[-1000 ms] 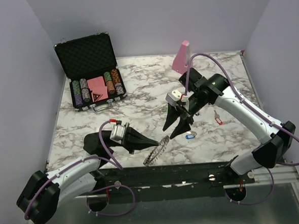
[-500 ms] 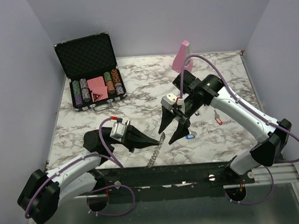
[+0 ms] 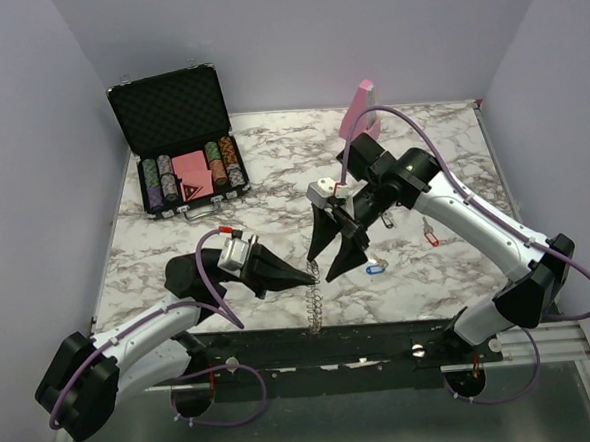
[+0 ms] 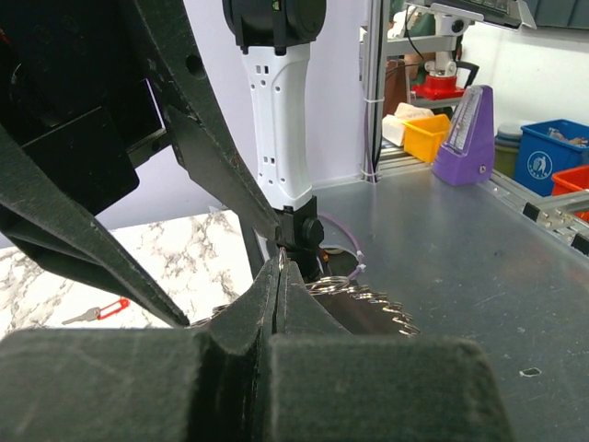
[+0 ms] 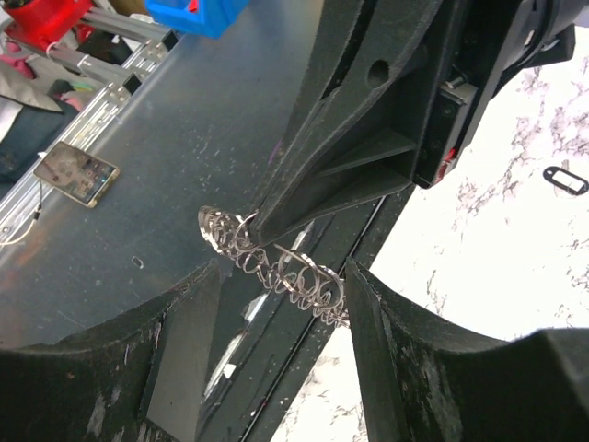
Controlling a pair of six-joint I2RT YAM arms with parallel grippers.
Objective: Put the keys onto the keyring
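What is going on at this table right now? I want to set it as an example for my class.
The left gripper is shut on the keyring, holding it edge-on by the near edge of the marble table. The right gripper is open and empty; in its wrist view its fingers stand on either side of the ring. I can see no key on the ring yet: a blue-tagged key and a red-tagged key lie on the table.
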